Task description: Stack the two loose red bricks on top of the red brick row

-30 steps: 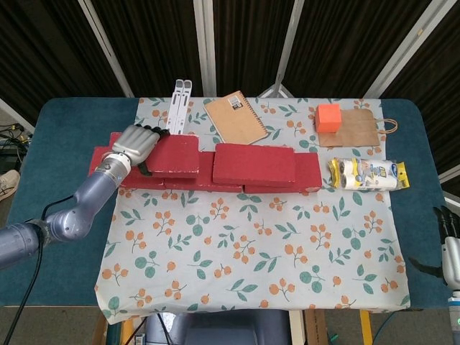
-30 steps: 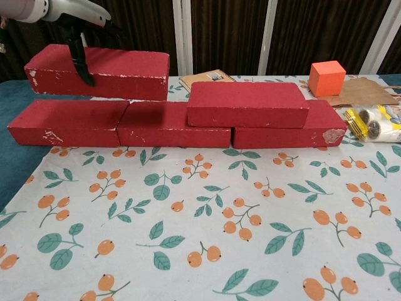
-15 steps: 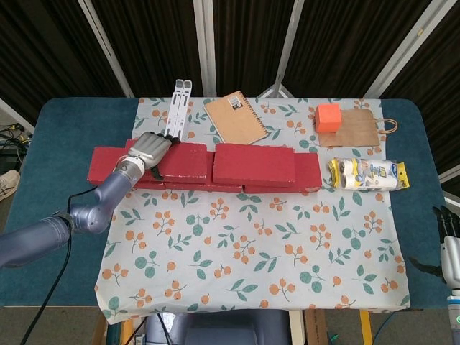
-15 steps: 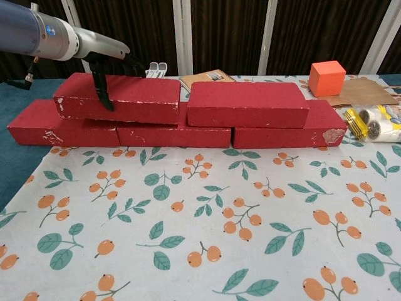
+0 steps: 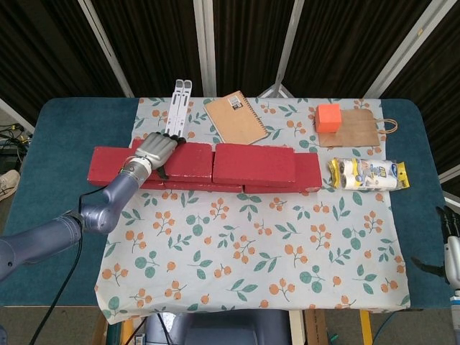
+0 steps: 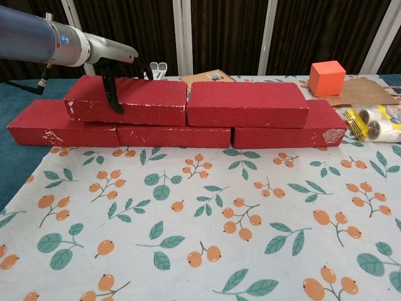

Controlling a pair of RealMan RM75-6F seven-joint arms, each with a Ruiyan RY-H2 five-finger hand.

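Red and chipped, the left brick (image 6: pixel 128 100) lies on the brick row (image 6: pixel 169 128), long axis running left to right, end touching the second brick (image 6: pixel 247 103). The left hand (image 5: pixel 153 152) grips it, thumb down its front face.

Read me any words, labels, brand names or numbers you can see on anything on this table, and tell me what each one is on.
None can be read.
Spiral notebook: a small label near the top of its cover, too small to read.
Yellow-wrapped package of rolls: dark print on the wrapper, blurred.
Left arm's cuff: a small round mark, unreadable.
Bricks, orange cube, paper bag: no text shows.
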